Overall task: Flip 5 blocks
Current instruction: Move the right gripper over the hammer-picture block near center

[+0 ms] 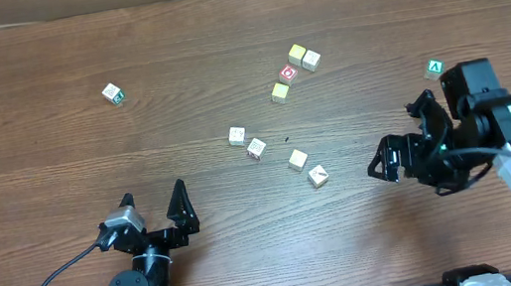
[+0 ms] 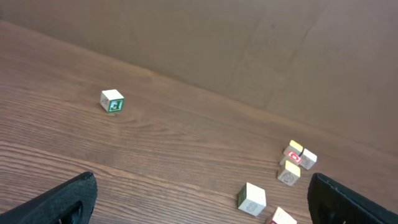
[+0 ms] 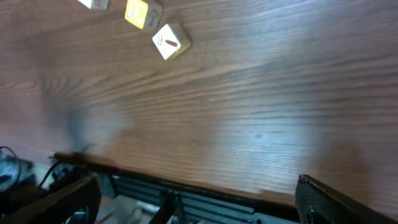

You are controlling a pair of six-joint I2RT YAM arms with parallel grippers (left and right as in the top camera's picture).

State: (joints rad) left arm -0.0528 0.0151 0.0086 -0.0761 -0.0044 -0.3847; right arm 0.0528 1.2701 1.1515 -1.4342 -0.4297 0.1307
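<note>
Several pale wooden blocks lie scattered mid-table. One pair point(image 1: 236, 136) point(image 1: 256, 148) sits left of centre, and another pair point(image 1: 298, 159) point(image 1: 317, 175) lies just right of it. Four more point(image 1: 297, 54) point(image 1: 311, 60) point(image 1: 280, 91) are farther back. My left gripper point(image 1: 153, 199) is open near the front edge, well short of the blocks. In its wrist view the nearest block point(image 2: 251, 199) lies ahead between the fingers point(image 2: 68, 199). My right gripper point(image 1: 396, 133) is open to the right of the cream block with the red mark point(image 3: 171, 42). Neither gripper holds anything.
A cube with a red ringed face point(image 1: 289, 73) sits among the back blocks. Green-marked cubes lie at the far left point(image 1: 111, 93) and far right point(image 1: 434, 68), the right one close behind my right arm. The table's front edge point(image 3: 186, 180) runs well in front of the right wrist.
</note>
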